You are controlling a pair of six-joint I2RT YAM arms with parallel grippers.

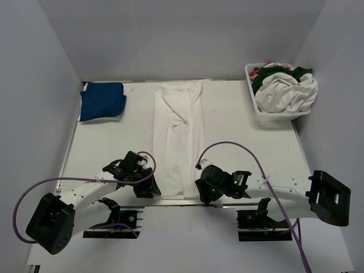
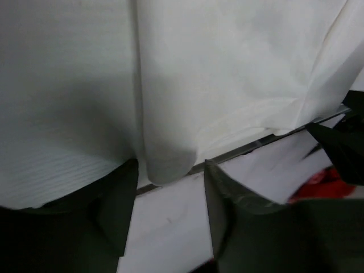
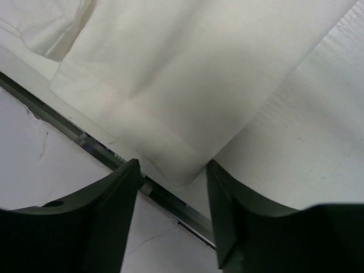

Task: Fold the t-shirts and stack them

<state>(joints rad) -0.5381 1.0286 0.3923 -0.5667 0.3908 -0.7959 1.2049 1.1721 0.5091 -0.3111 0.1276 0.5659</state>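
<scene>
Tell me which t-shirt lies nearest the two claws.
The white t-shirt, spread as a long strip mid-table; the blue t-shirt lies far left, the heaped t-shirts fill the basket.

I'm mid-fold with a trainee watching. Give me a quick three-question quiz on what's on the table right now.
1. True or false: the white cloth t-shirt, folded into a long lengthwise strip, lies in the middle of the white table.
2. Where is the folded royal-blue t-shirt? A) on top of the white strip B) at the table's far left corner C) between the arm bases
3. Fill in: the left gripper and the right gripper each have open jaws either side of a near ___ of the white strip.
Key: 1 true; 2 B; 3 corner.
</scene>
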